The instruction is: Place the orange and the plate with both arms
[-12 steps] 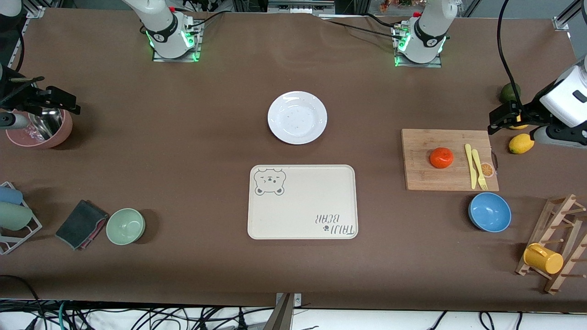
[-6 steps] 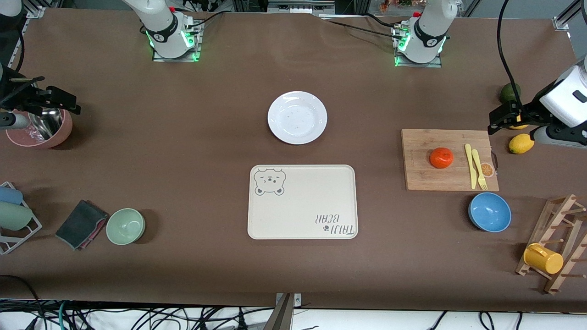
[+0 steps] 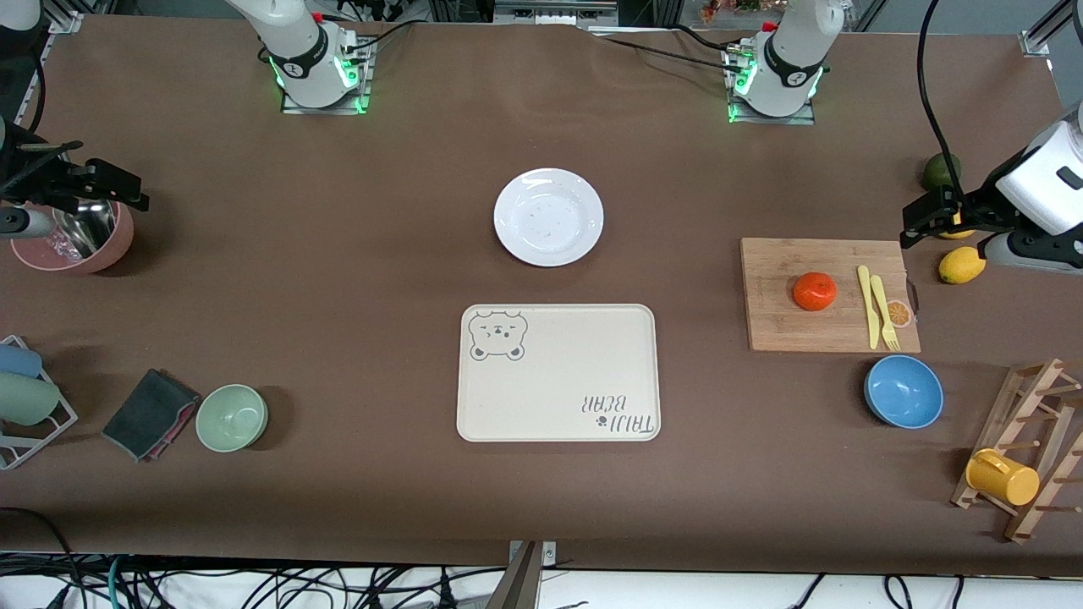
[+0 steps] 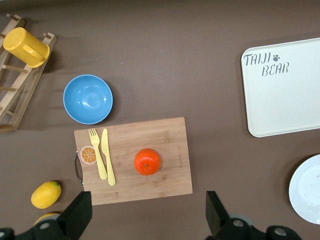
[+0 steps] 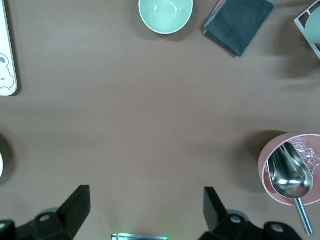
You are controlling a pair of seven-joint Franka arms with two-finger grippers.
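Left gripper [image 4: 145, 220] spread wide, empty, over the desk [image 3: 338, 254] beside the board [image 3: 829, 294]. Right gripper [image 5: 145, 217] likewise released, over bare desk. Plate [image 3: 548, 216] mid-desk; orange [image 3: 815, 291] on board.

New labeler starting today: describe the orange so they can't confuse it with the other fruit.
Find the wooden cutting board toward the left arm's end of the table, farther from the front camera than the blue bowl. The orange sits on it beside the yellow knife and fork. It is red-orange and the only fruit on the board; the lemon lies off it.
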